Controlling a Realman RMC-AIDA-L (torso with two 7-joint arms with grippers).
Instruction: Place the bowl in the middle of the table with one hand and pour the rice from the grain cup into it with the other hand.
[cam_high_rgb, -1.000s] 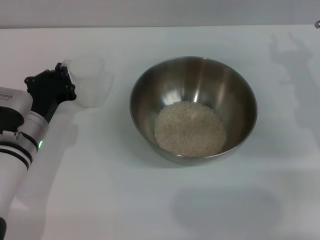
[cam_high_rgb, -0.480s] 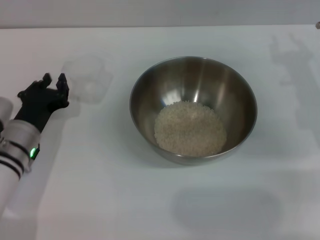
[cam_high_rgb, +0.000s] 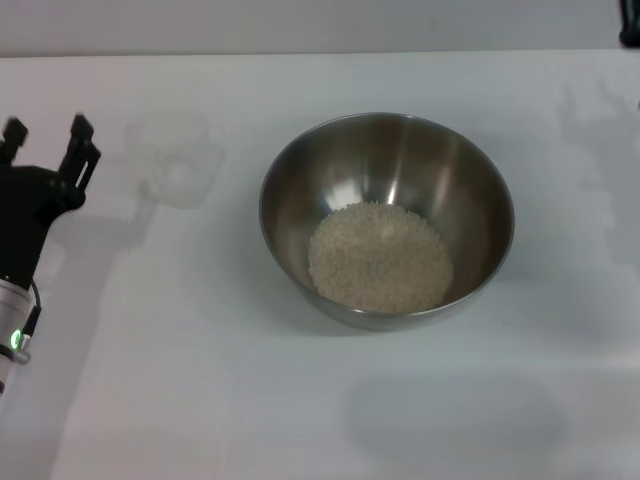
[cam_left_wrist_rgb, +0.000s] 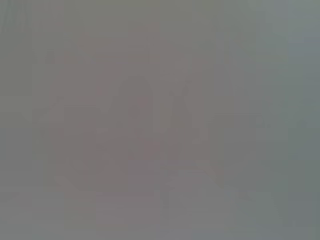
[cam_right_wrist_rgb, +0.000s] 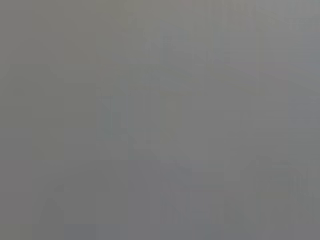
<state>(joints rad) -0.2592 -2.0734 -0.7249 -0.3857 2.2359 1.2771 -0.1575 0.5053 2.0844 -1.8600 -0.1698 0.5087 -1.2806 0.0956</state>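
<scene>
Left end effector (cam_high_rgb: 47, 135) spread wide, empty, beside grain cup (cam_high_rgb: 177, 160)

Both wrist views blank grey.

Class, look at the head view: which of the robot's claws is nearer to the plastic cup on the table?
Left. The left claw hangs open just beside the cup, on its left, not touching it. The right claw only peeks in at the far right corner, beyond the bowl.
</scene>
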